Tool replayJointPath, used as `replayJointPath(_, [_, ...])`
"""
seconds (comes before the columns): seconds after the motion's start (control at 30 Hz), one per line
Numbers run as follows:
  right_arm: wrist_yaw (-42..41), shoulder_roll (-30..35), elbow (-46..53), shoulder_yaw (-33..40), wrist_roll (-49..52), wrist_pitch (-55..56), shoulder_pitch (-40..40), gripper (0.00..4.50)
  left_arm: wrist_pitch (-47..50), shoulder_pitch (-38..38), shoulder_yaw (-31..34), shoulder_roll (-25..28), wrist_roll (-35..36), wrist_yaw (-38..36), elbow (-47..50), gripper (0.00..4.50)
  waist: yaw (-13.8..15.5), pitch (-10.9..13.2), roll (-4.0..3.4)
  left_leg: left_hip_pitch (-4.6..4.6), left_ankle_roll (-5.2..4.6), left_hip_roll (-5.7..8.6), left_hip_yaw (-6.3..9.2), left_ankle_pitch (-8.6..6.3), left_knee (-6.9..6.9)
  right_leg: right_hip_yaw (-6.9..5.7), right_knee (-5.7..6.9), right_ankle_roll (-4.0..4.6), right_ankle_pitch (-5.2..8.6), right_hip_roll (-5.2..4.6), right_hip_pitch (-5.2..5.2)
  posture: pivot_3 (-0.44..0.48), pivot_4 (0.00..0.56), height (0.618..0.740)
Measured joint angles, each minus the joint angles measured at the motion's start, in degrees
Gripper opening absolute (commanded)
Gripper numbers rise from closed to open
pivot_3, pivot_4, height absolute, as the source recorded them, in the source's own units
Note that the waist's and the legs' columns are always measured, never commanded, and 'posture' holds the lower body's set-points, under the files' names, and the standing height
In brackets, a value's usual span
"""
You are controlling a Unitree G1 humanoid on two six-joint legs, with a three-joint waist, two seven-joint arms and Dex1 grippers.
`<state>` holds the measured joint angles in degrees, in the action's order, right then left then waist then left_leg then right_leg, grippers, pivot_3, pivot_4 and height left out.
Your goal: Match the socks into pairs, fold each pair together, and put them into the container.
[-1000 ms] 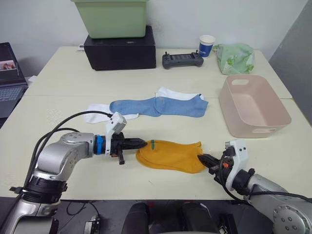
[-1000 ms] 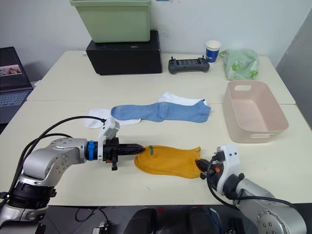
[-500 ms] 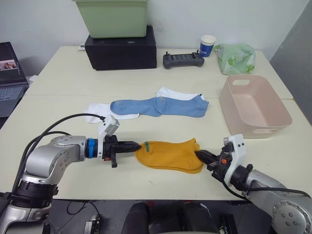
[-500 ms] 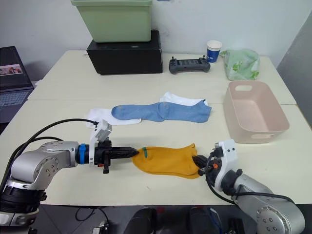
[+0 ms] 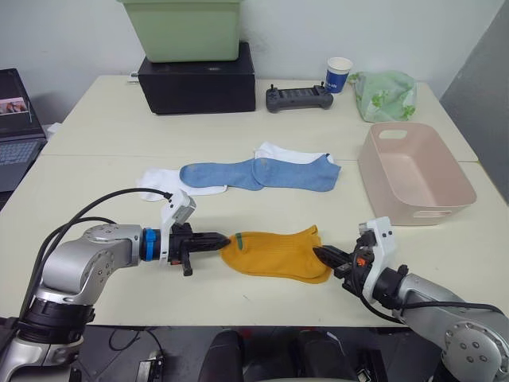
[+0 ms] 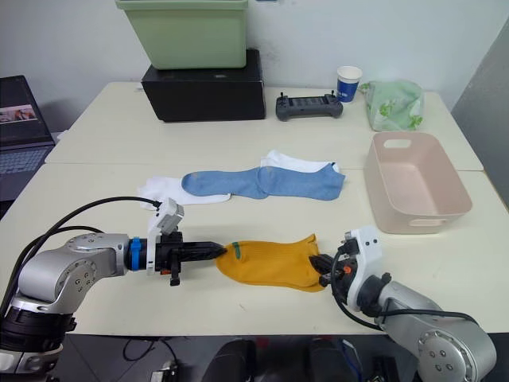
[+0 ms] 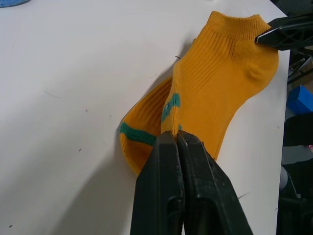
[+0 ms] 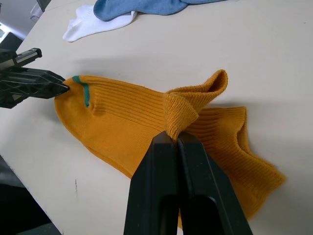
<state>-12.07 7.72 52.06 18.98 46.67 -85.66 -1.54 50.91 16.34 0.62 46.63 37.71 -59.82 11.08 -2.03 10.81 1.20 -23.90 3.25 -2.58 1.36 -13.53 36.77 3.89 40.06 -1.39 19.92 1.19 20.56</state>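
Note:
Two mustard-orange socks (image 5: 274,253) lie stacked near the table's front edge, green marks at their left end. My left gripper (image 5: 225,239) is shut on that toe end (image 7: 172,131). My right gripper (image 5: 320,254) is shut on the bunched cuff (image 8: 178,113) at the right end, which is raised a little. Two light blue socks (image 5: 258,173) lie end to end mid-table, partly over two white socks (image 5: 159,187). The pale pink container (image 5: 413,171) stands open at the right, nothing visible inside.
Along the back stand a light green bin (image 5: 181,28) on a black box (image 5: 195,79), a black controller (image 5: 298,97), a paper cup (image 5: 337,74) and a leaf-print cloth (image 5: 384,94). A laptop (image 5: 16,127) sits at the far left.
My right gripper has moved slightly left and up with the cuff, so the orange socks look shorter. The left arm has drawn back a little, still holding the toe end.

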Motion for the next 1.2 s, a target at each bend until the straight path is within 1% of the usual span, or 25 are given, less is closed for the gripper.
replayJointPath(0.23, [-1.79, 3.45, -1.23, -0.37, 0.10, 3.29, 5.88, 0.05, -0.01, -0.96, 0.25, 0.54, 0.16, 0.29, 0.37, 0.00, 0.00, 0.00, 0.00, 0.01, 0.00, -0.01, -0.01, 0.00, -0.02, 0.01, -0.03, -0.01, 0.01, 0.00, 0.01, 0.000, 0.150, 0.740])
replayJointPath(0.5, [-2.88, 6.00, -4.80, -3.76, -0.46, 10.62, 7.73, 0.05, -0.36, -0.79, 0.27, 0.29, 0.06, 1.10, 0.32, 0.00, 0.01, 0.00, 0.00, 0.00, 0.00, 0.00, -0.03, 0.00, 0.00, 0.03, -0.03, -0.02, 0.01, 0.00, 0.00, 0.000, 0.150, 0.740])
replayJointPath(0.67, [-2.72, 7.37, -4.99, -4.58, -0.37, 13.81, 7.71, 0.05, -0.36, -0.57, 0.50, 0.30, 0.10, 1.25, 0.32, 0.00, 0.04, 0.00, 0.00, 0.00, 0.00, 0.00, -0.03, 0.00, -0.01, 0.03, -0.04, -0.02, 0.01, 0.00, 0.00, 0.000, 0.150, 0.740])
replayJointPath(0.87, [-1.21, 7.50, -5.34, -5.70, -0.03, 14.01, 6.46, 0.05, -0.83, -1.15, 0.51, 0.29, -0.03, 1.62, 0.35, 0.00, 0.03, 0.00, 0.00, 0.01, 0.00, -0.01, -0.03, 0.00, 0.00, 0.04, -0.03, -0.01, 0.01, 0.00, 0.00, 0.000, 0.150, 0.740])
replayJointPath(1.03, [1.91, 6.28, -6.78, -7.57, 0.03, 13.60, 2.20, 0.05, -1.34, -1.74, 0.51, 0.16, -0.12, 1.82, 0.35, 0.00, 0.03, 0.00, 0.00, 0.00, 0.00, 0.00, -0.03, 0.00, 0.00, 0.04, -0.03, -0.01, 0.00, 0.00, 0.00, 0.000, 0.150, 0.740])
replayJointPath(1.2, [4.23, 5.57, -6.78, -7.80, 1.77, 11.62, 0.41, 0.05, -1.38, -2.28, 0.50, 0.00, -0.16, 2.06, 0.35, 0.00, 0.04, 0.00, 0.00, -0.01, 0.00, 0.00, -0.02, 0.00, -0.01, 0.03, -0.03, 0.05, -0.03, 0.00, 0.00, 0.000, 0.150, 0.740])
